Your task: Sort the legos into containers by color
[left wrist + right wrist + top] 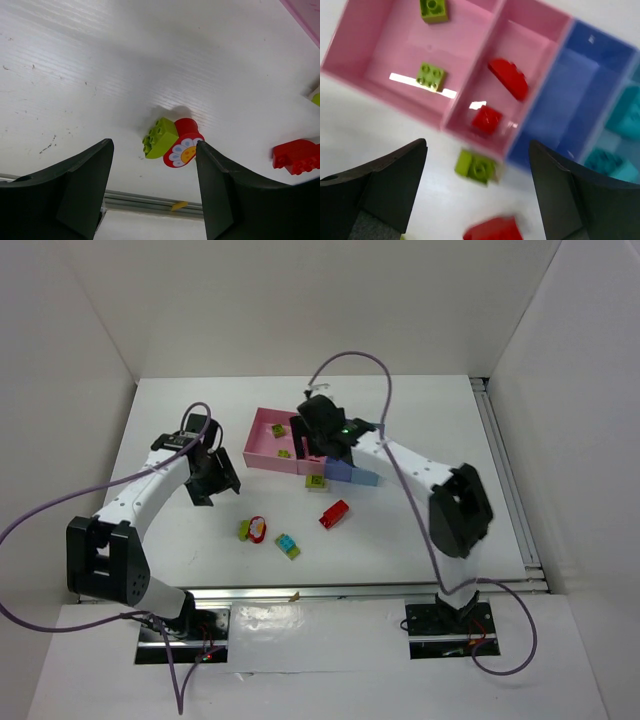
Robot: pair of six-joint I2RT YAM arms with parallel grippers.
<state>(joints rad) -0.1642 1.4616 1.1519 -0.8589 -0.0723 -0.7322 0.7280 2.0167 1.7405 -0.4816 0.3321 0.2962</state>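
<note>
The containers are a joined row: a pink bin point(395, 55) with two lime green legos point(431, 76), a second pink bin point(540, 30) with two red legos point(507, 77), a blue bin point(570, 90) with nothing showing in it, and a light blue bin point(632, 80) with teal legos point(605, 160). My right gripper point(477, 147) is open and empty above the bins' near wall point(322, 445). A lime green lego point(477, 167) lies just in front of it. My left gripper point(152, 165) is open and empty above the table point(213, 480), near a lime green lego point(160, 137) joined to a red flower lego point(184, 149).
A red lego point(334, 513) and a teal-and-green lego point(287, 546) lie on the white table point(180, 540) in front of the bins. The red lego also shows in the left wrist view point(297, 156). White walls enclose the table on three sides. A metal rail point(350, 590) runs along the near edge.
</note>
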